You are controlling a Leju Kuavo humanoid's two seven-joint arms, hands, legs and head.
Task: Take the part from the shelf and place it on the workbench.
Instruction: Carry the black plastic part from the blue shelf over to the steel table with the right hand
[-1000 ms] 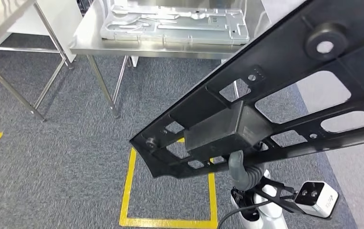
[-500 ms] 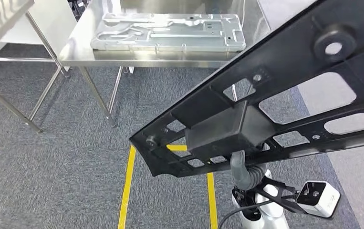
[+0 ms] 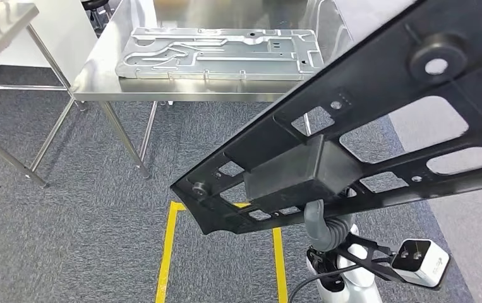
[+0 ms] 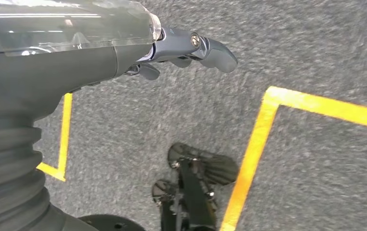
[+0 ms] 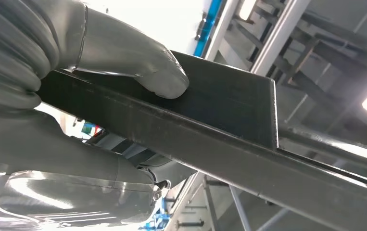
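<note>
Right hand [image 5: 109, 62] grips the black plastic frame part [image 3: 364, 132]: thumb pressed on top of the box-like block in its middle, fingers under the rail. In the head view the hand sits just below that block [image 3: 298, 173], mostly hidden by it, and the part is held up off the floor, tilted, its long end rising up and away past the hand.

Left hand [image 4: 186, 48] hangs low over grey carpet [image 4: 316, 57], holding nothing, one finger nearly straight, the rest partly hidden by the wrist cover, so can't say how far closed.

Handling, judged: the part looks stiff and light for its size, a long open lattice with cut-outs. Held at one point it will lever and swing; smooth plastic could slip in a thumb pinch. The block is the sensible hold, being thick and near the middle.

Below the hand, yellow floor tape [image 3: 165, 252]. Well beyond the hand, a steel workbench [image 3: 93, 82] with a stamped metal panel [image 3: 219, 53] lying flat on it. Part not yet over the bench.
</note>
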